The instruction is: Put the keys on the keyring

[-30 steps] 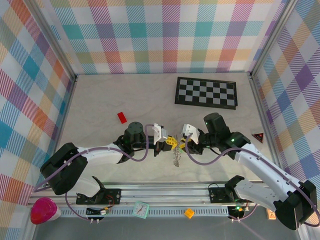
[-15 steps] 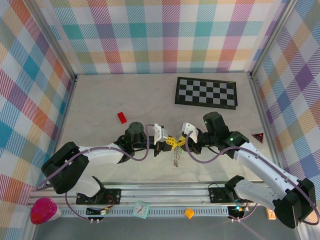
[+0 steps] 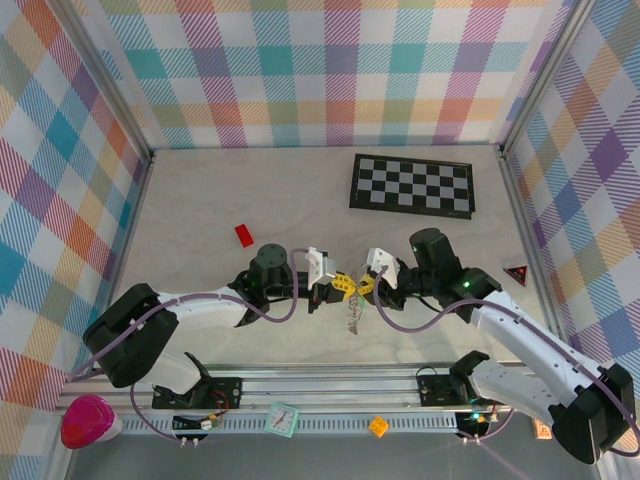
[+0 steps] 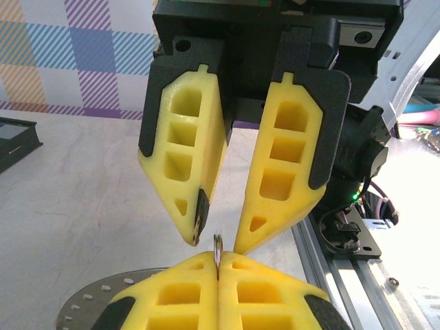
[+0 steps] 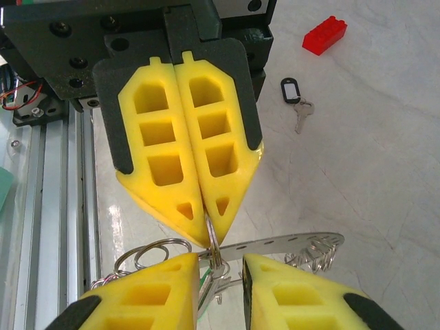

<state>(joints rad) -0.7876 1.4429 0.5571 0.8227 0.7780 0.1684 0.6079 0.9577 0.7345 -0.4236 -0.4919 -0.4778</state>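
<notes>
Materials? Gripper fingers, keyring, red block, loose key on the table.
Fingers of the left gripper: matte yellow plastic with hollow pockets, likely printed. The keyring: bare shiny metal, probably steel; thin, reflective, punched with holes. Red block: glossy moulded plastic, studs on top. Loose key: silver metal blade and head, attached black tag that looks plastic.

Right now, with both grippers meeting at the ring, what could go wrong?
The left gripper pinches the ring by its thin edge, at the very fingertips, so a nudge could twist it free. The right gripper, open, flanks it closely. Closing off-centre could knock it out.
</notes>
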